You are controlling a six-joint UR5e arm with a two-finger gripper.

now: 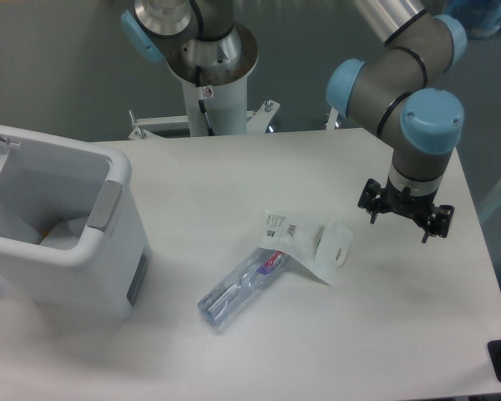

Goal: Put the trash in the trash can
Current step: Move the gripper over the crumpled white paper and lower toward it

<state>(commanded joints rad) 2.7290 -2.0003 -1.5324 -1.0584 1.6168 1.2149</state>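
gripper [403, 223] hanging over the table [384, 334] with fingers spread, holding nothing (right of the wrapper [307, 243]), which overlaps the clear bottle [238, 287]; trash can [108, 251] sits open at left

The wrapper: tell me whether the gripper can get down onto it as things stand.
Probably yes. The gripper hangs open to the right of the wrapper, with only bare table between. The wrapper's left end lies over the bottle, so its right end looks easier.
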